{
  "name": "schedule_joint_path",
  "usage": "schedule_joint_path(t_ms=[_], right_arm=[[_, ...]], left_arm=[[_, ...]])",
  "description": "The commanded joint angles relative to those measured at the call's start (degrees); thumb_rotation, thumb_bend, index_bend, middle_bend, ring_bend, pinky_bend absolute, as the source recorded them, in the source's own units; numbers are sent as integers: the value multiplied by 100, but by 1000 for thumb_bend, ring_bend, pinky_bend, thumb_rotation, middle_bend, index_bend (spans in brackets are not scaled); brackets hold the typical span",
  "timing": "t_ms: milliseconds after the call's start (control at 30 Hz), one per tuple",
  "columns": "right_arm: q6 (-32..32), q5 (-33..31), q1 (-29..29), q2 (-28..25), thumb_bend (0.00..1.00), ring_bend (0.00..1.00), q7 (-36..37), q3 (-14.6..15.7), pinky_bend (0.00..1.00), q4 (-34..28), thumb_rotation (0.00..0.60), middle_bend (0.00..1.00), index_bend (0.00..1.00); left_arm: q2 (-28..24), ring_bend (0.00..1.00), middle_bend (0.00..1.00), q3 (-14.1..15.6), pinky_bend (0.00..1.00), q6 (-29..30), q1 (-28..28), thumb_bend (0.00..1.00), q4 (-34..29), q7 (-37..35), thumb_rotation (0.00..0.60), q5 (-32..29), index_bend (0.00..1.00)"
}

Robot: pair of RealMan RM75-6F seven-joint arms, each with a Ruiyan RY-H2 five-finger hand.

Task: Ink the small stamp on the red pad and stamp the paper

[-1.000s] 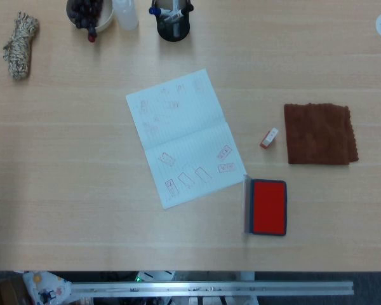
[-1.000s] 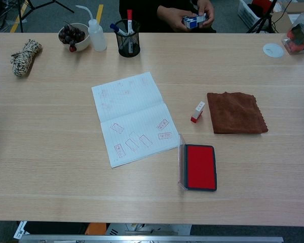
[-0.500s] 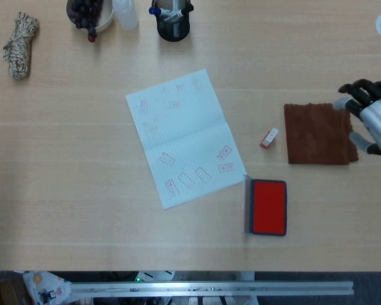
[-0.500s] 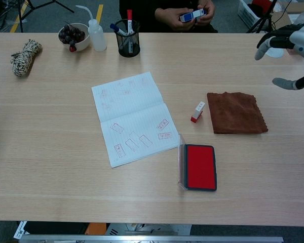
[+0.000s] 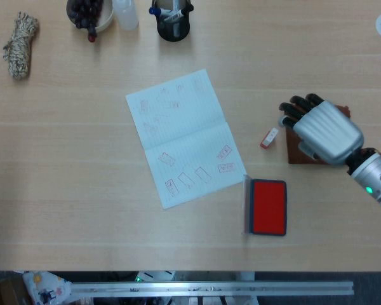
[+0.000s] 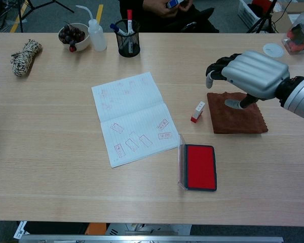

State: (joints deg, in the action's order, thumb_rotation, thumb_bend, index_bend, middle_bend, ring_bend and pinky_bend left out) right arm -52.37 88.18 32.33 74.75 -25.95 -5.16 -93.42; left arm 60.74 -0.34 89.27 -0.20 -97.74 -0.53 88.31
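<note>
The small red-and-white stamp [image 5: 269, 138] [image 6: 197, 112] stands upright on the table, between the paper and a brown cloth. The red ink pad [image 5: 268, 207] [image 6: 200, 167] sits open near the front, its clear lid standing on its left edge. The lined paper [image 5: 183, 136] [image 6: 133, 117] carries several red stamp marks. My right hand [image 5: 322, 130] [image 6: 249, 74] hovers above the brown cloth just right of the stamp, fingers apart and holding nothing. The left hand does not show in either view.
A brown cloth [image 5: 298, 155] [image 6: 238, 121] lies under the right hand. Along the far edge stand a black pen cup [image 6: 127, 38], a squeeze bottle [image 6: 96, 33], a bowl of dark fruit [image 6: 74, 35] and a rope bundle [image 6: 25, 56]. A person sits beyond the table.
My right hand has come in from the right edge, moving leftward over the brown cloth toward the stamp. The stamp, pad and paper have not moved.
</note>
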Motion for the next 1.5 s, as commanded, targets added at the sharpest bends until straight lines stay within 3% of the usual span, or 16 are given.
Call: schedule_joint_path(t_ms=[33, 500, 1500], right_arm=[[128, -117, 125, 255, 246, 205, -90, 47, 295, 240, 600, 263, 379], [359, -495, 429, 1005, 247, 206, -189, 92, 295, 1046, 600, 269, 411], [500, -943, 762, 1685, 258, 205, -165, 192, 294, 1893, 600, 288, 463]], left_arm=[[-6, 116, 45, -5, 176, 7, 9, 262, 8, -23, 600, -19, 72], [-9, 116, 45, -33, 176, 11, 27, 261, 50, -77, 600, -83, 72], [16, 116, 45, -62, 176, -67, 22, 261, 125, -78, 600, -194, 72]])
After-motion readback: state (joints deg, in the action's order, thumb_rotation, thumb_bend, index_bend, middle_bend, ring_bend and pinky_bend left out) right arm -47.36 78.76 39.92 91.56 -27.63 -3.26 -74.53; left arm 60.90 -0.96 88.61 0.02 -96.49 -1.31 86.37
